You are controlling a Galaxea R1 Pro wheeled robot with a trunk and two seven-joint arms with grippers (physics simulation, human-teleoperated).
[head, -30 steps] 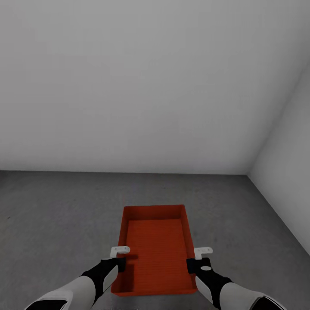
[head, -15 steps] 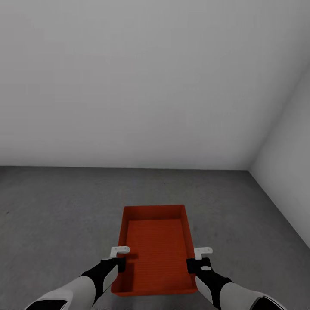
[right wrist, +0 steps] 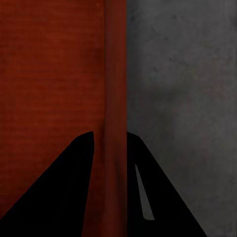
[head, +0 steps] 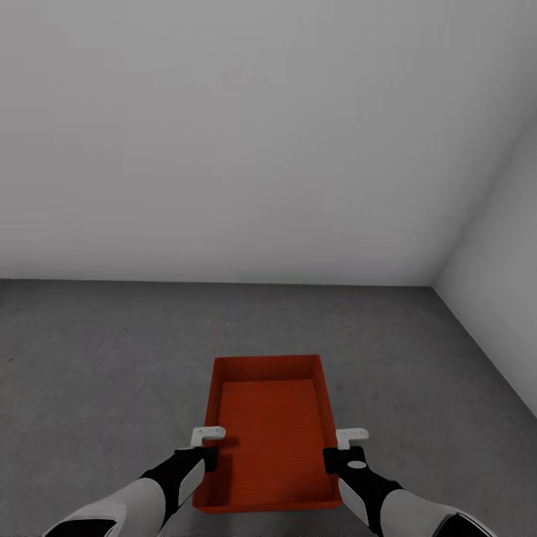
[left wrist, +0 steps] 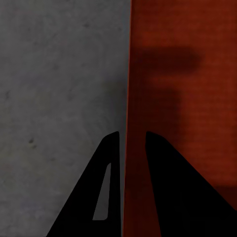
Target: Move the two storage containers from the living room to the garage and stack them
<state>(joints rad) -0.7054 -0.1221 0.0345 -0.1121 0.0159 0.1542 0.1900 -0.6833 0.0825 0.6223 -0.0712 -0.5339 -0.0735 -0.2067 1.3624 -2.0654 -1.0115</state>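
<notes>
One orange-red storage container (head: 270, 425) hangs empty in front of me over the dark grey concrete floor (head: 97, 358), carried by both arms. My left gripper (head: 207, 447) is shut on its left long wall. My right gripper (head: 337, 451) is shut on its right long wall. In the left wrist view the thin container wall (left wrist: 126, 98) runs between the two dark fingers of the left gripper (left wrist: 132, 136), floor (left wrist: 59, 74) on one side. The right gripper (right wrist: 109, 134) pinches the opposite container wall (right wrist: 114, 74) the same way. The second container is out of view.
A plain white back wall (head: 224, 149) stands ahead and meets a white side wall (head: 500, 261) in a corner at the right. Bare concrete stretches ahead and to the left of the carried tub.
The line where wall meets floor has risen in the head view, so the camera has moved. The container and both grippers keep the same place in the picture, grip unchanged.
</notes>
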